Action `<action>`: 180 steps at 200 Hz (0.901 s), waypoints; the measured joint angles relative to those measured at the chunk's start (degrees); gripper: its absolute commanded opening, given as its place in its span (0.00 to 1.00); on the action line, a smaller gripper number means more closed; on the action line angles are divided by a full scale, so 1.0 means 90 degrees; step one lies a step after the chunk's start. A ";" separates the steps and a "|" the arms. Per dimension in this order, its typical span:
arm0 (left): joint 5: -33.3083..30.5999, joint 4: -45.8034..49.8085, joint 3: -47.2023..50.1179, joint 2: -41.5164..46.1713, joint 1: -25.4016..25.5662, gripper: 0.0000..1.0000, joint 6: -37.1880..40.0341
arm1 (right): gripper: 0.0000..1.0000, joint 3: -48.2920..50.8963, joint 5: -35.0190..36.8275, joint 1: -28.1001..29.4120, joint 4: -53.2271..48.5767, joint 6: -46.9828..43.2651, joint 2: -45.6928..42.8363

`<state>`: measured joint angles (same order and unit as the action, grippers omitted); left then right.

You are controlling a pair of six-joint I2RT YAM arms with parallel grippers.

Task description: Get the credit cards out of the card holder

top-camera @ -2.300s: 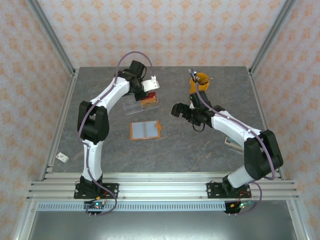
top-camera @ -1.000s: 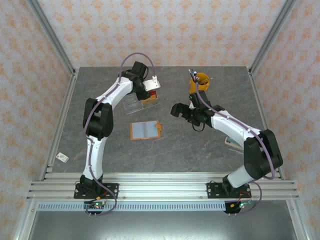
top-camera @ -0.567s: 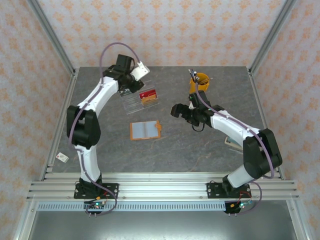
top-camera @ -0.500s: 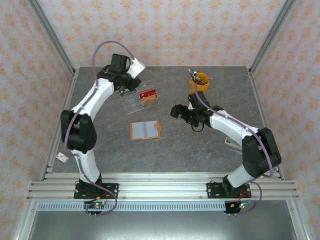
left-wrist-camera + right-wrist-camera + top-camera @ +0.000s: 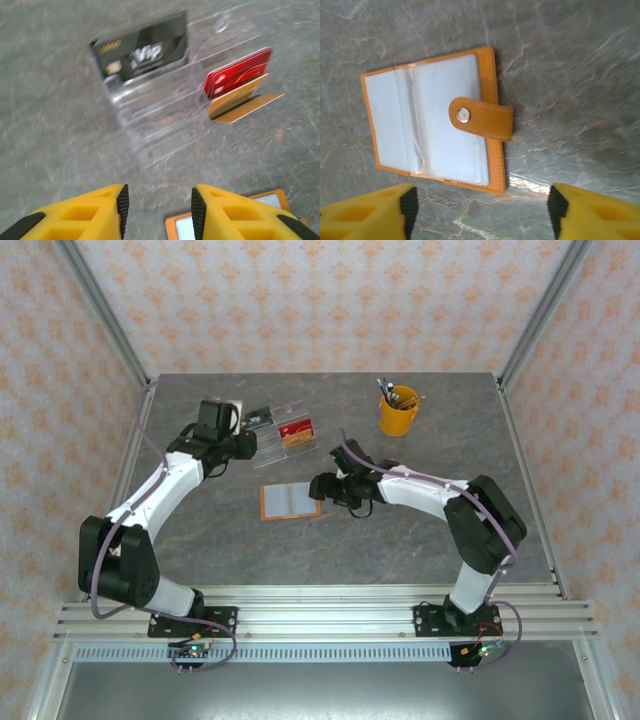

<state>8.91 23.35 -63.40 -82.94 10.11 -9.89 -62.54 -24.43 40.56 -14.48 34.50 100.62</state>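
I find the card holder (image 5: 435, 120) lying open mid-frame on the desk (image 5: 570, 60), its pockets apparently empty. The credit cards (image 5: 237, 70) stand in the clear tray (image 5: 165, 127). Left hand (image 5: 158, 205) is moderately parted, right hand (image 5: 481, 205) wide; both are empty. I judge the task nearly complete.

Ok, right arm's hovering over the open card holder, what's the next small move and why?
Probably ease the right fingers down to the card holder and lift a sleeve to check it. They stand open above it, its pale sleeves look empty, and a red card and black card already stand in the clear tray.
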 measured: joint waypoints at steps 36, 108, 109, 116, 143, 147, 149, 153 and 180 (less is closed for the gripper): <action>-0.0090 0.0345 0.0214 0.0148 0.0000 0.44 -0.0760 | 0.49 -0.0262 0.0002 0.0172 0.0097 0.0245 0.0449; 0.0879 0.0488 0.0969 0.0214 0.0002 0.48 -0.1647 | 0.40 -0.0675 0.0007 0.0228 0.0160 0.0529 0.0976; 0.0916 0.0488 0.0969 0.0214 0.0002 0.48 -0.1651 | 0.40 -0.0678 0.0007 0.0228 0.0158 0.0529 0.0981; 0.1044 0.0481 0.0974 0.0211 0.0012 0.48 -0.1717 | 0.40 -0.0721 0.0005 0.0228 0.0155 0.0544 0.1032; 0.1358 0.0469 0.1134 0.0209 0.0177 0.47 -0.1931 | 0.40 -0.0896 0.0002 0.0243 0.0134 0.0546 0.1171; 0.1394 0.0476 0.1154 0.0199 0.0211 0.46 -0.1955 | 0.40 -0.0916 0.0002 0.0243 0.0134 0.0546 0.1188; 0.1406 0.0478 0.1158 0.0197 0.0221 0.46 -0.1957 | 0.40 -0.0925 0.0002 0.0243 0.0134 0.0546 0.1192; 0.1447 0.0476 0.1171 0.0165 0.0257 0.46 -0.1970 | 0.40 -0.0942 0.0000 0.0243 0.0131 0.0546 0.1209; 0.1535 0.0442 0.1171 -0.0192 0.0447 0.42 -0.2042 | 0.40 -0.1010 0.0000 0.0243 0.0131 0.0544 0.1294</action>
<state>22.72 27.33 -52.86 -84.66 14.13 -28.27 -71.64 -24.43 42.74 -13.30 39.40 112.27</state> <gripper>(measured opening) 0.432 0.401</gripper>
